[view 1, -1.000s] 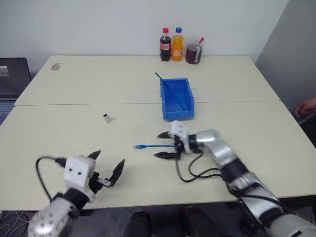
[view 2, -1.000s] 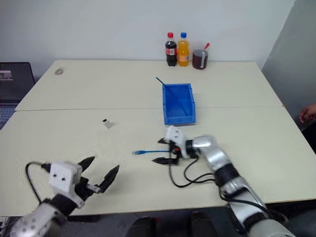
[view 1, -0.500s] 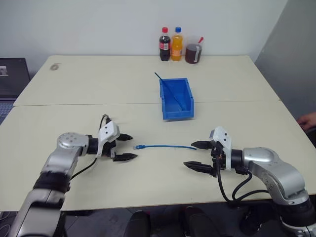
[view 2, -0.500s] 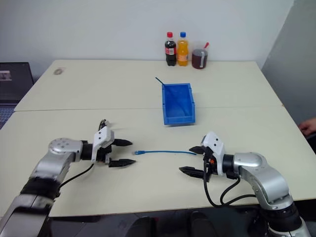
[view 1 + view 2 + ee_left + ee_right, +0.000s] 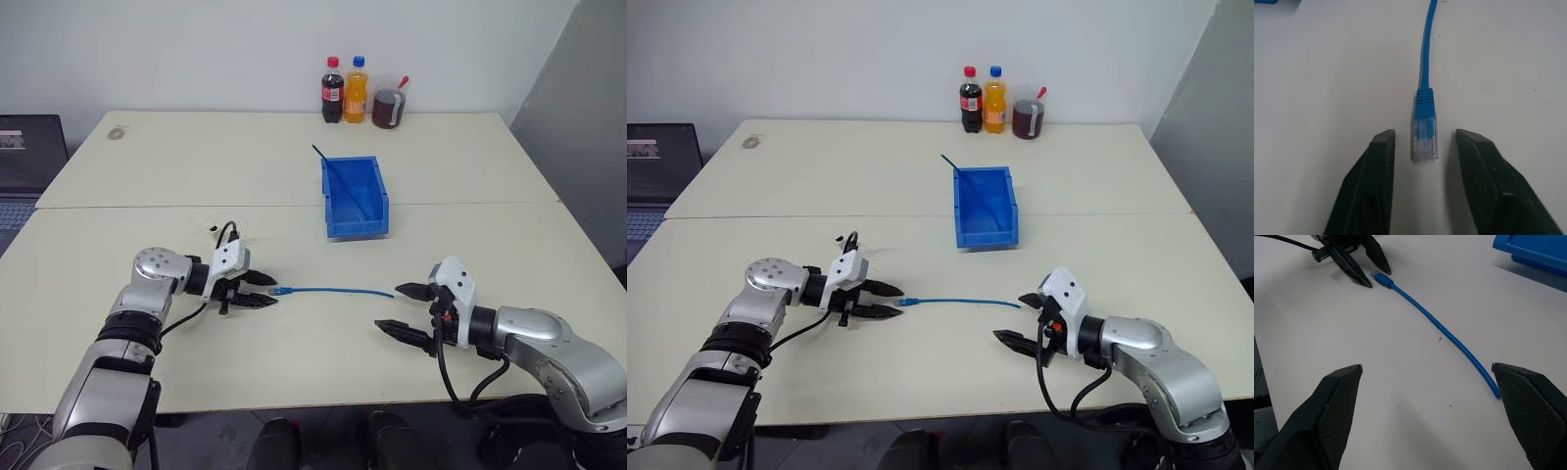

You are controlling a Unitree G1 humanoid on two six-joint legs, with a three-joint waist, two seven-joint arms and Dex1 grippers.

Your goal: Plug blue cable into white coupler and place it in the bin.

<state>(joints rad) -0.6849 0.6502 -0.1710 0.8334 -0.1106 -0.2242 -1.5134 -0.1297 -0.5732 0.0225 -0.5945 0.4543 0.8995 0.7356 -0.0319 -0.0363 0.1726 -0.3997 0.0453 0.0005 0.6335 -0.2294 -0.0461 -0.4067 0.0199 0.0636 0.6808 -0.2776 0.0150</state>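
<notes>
The blue cable [image 5: 335, 291] lies nearly straight on the table's near half. Its clear plug [image 5: 1423, 141] rests between the fingers of my left gripper [image 5: 268, 291], with a gap on each side, so the gripper is open and touches nothing. My right gripper [image 5: 390, 307] stands wide open at the cable's other end [image 5: 1495, 390], which lies just inside one fingertip. A tiny white coupler [image 5: 213, 229] sits just beyond my left wrist, partly behind its black lead. The bin [image 5: 358, 226] stands farther back, past the middle of the cable.
A thin dark cable [image 5: 327, 160] sticks out of the bin's far corner. Two bottles [image 5: 345, 90] and a dark cup [image 5: 387, 107] stand at the far edge. A laptop [image 5: 29, 147] is at the far left, with a small round object [image 5: 118, 132] near it.
My left arm swung forward from the near edge to the cable's plug and its fingers narrowed around it. My right gripper drew back to the right, still open.
</notes>
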